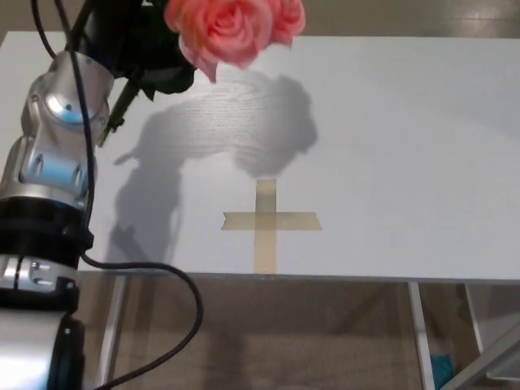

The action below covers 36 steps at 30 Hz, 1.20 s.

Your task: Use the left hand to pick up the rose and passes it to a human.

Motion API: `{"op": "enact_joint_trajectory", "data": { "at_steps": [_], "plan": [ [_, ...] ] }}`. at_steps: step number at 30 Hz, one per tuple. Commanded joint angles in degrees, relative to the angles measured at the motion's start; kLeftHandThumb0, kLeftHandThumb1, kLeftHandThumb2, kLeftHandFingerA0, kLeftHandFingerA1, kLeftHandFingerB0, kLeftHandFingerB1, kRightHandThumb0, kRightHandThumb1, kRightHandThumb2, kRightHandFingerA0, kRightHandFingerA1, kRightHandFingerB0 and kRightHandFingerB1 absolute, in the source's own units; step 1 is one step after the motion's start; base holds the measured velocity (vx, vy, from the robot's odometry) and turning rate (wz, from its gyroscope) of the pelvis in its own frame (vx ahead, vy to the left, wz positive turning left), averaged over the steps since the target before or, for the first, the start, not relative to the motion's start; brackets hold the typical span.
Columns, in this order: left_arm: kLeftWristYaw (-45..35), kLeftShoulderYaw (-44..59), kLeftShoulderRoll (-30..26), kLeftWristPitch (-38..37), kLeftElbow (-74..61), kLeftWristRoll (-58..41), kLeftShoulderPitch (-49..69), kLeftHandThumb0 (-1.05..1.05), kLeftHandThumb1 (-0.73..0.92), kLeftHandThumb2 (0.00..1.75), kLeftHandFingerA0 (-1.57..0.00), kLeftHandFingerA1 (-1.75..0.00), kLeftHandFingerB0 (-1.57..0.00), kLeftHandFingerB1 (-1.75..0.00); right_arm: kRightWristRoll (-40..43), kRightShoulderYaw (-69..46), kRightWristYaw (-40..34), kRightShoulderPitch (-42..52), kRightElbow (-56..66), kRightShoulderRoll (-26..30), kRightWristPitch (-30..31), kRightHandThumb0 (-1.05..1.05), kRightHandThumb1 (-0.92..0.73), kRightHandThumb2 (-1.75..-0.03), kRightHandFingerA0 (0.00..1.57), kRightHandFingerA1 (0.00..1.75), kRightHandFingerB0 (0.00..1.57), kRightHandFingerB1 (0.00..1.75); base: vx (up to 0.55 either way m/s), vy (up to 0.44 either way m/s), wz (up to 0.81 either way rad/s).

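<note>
The rose (pixel 236 28) is up off the table (pixel 406 122), its pink bloom at the top edge of the head view, just to the right of and slightly above the left hand (pixel 130 32). That hand is a dark mass at the top left, closed around the stem (pixel 118 110); a short green length of stem pokes out below it, slanting down and left beside the silver forearm (pixel 53 138). Dark leaves (pixel 166 77) hang just under the bloom, right of the hand. The flower's shadow (pixel 260 122) falls on the table well below and to the right, above a cross of tape (pixel 266 221) near the front edge.

By its looks the rose is very light, and the bloom soft and easily bruised, so the petals should not be touched or knocked. The stem is the only sound place to hold; it is thin and may twist or slip in thick fingers. A person taking it would need bare stem left free, and little shows. No person is in view, nor the right hand
</note>
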State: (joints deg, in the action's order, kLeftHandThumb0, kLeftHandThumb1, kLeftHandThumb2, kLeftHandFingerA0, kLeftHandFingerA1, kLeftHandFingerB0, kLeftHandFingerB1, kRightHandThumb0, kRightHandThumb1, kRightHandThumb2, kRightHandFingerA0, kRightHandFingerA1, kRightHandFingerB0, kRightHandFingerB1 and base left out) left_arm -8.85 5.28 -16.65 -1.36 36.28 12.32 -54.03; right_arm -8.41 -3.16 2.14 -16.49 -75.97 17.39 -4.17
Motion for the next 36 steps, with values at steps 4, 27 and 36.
{"op": "enact_joint_trajectory", "data": {
  "at_steps": [4, 27, 36],
  "plan": [
    [-5.89, 9.41, 5.76, 16.44, -3.33, -16.92, -3.38, -0.15, 0.81, 0.74, -0.96, -1.36, -0.75, -1.05, 0.17, -0.16, 0.61, 0.20, -0.26, 0.34, 0.79, -0.59, -0.66, -1.02, 0.55, 0.66, 0.33, 0.51, 0.00, 0.000, 0.00],
    [-5.07, 4.95, 12.86, 24.57, -10.11, -20.03, 0.71, -0.18, 0.82, 0.65, -0.93, -1.52, -0.79, -1.01, -0.20, 0.31, 0.54, 0.22, -0.28, 0.26, 0.74, -0.59, -0.66, -1.02, 0.54, 0.65, 0.34, 0.51, 0.00, 0.000, 0.00],
    [-3.94, 3.60, 15.30, 26.11, -12.07, -20.72, 1.17, -0.19, 0.83, 0.64, -0.94, -1.43, -0.77, -0.92, 0.16, 0.03, 1.04, 0.03, -0.21, 0.19, 0.73, -0.59, -0.66, -1.02, 0.54, 0.65, 0.34, 0.51, 0.00, 0.000, 0.00]
  ]
}}
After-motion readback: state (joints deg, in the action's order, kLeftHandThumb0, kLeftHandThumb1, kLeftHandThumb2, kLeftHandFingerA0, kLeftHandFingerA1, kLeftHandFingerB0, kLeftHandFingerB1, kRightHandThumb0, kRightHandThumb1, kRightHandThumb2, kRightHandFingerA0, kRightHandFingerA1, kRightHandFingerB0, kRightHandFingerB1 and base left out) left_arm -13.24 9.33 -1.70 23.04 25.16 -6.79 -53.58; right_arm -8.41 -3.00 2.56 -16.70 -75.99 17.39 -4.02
